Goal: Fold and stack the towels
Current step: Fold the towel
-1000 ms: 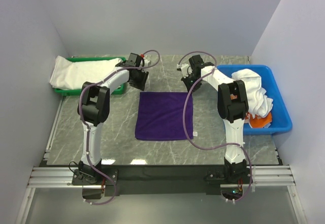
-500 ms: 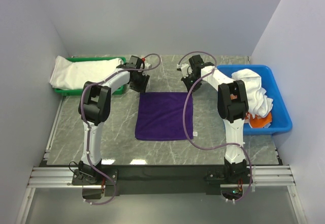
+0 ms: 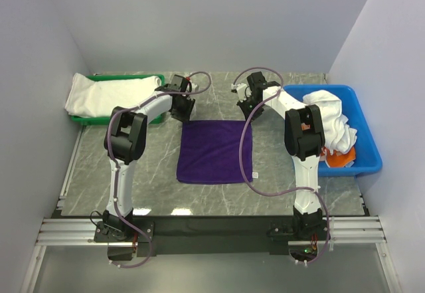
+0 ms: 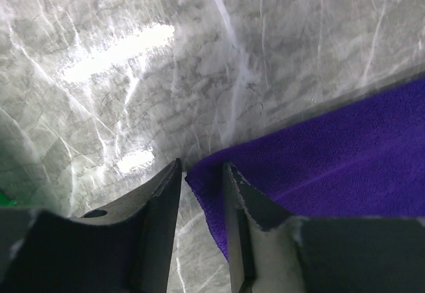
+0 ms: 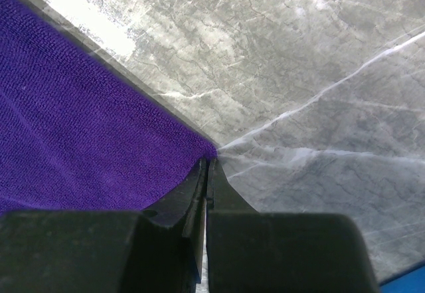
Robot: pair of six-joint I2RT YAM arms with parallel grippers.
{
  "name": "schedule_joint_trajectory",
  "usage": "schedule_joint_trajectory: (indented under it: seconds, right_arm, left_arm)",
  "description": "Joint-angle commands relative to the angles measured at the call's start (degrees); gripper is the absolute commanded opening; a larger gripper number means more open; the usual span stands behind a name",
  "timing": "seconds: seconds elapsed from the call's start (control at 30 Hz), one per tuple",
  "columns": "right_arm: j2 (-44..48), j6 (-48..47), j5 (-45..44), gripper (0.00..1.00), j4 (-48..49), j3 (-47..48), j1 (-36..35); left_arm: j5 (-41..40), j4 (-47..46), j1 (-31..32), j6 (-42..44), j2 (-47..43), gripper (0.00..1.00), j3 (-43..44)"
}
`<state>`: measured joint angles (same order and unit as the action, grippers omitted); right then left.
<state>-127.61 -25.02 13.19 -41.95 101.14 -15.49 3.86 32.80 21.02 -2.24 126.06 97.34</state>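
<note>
A deep purple towel point(image 3: 214, 151) lies flat in the middle of the marble table. My left gripper point(image 3: 182, 109) is down at its far left corner. In the left wrist view, that gripper point(image 4: 202, 167) is open, and the corner of the purple towel point(image 4: 332, 147) lies in the gap between the fingers, unpinched. My right gripper point(image 3: 249, 109) is at the far right corner. In the right wrist view it point(image 5: 207, 161) is shut, with the tip of the purple towel point(image 5: 80, 120) drawn into the fingertips. A white towel point(image 3: 99, 94) lies on the green tray point(image 3: 83, 119).
A blue bin point(image 3: 368, 157) at the right edge holds a heap of white cloth point(image 3: 329, 117) and some orange cloth point(image 3: 339, 159). Walls close in the table on the left, back and right. The arms' bases stand at the near edge.
My left gripper has shifted slightly towards the towel's far left corner, and its jaws stand a little narrower around it. The right arm and the towel have not moved.
</note>
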Motion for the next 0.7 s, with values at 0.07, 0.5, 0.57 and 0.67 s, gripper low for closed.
schedule_joint_trajectory:
  seconds: [0.07,0.5,0.57,0.67]
  right_arm:
    - [1.66,-0.47,-1.24,0.00,-1.37,-1.21,-0.07]
    - [1.58,-0.74,-1.94,0.00,-1.46,-1.74,0.02]
    - [1.49,-0.82,-2.03,0.00,-1.46,-1.83,0.02]
    - [1.49,-0.91,-2.38,0.00,-1.38,-1.91,0.02]
  left_arm:
    - [-3.68,-0.36,0.52,-2.77,3.93,0.37,-1.81]
    - [-3.07,-1.16,-1.68,-5.67,5.07,0.32,-1.71]
    - [-2.54,-1.33,-1.77,-5.93,5.25,0.25,-1.98]
    - [-1.75,-1.68,-2.12,-6.20,5.34,0.21,-2.24]
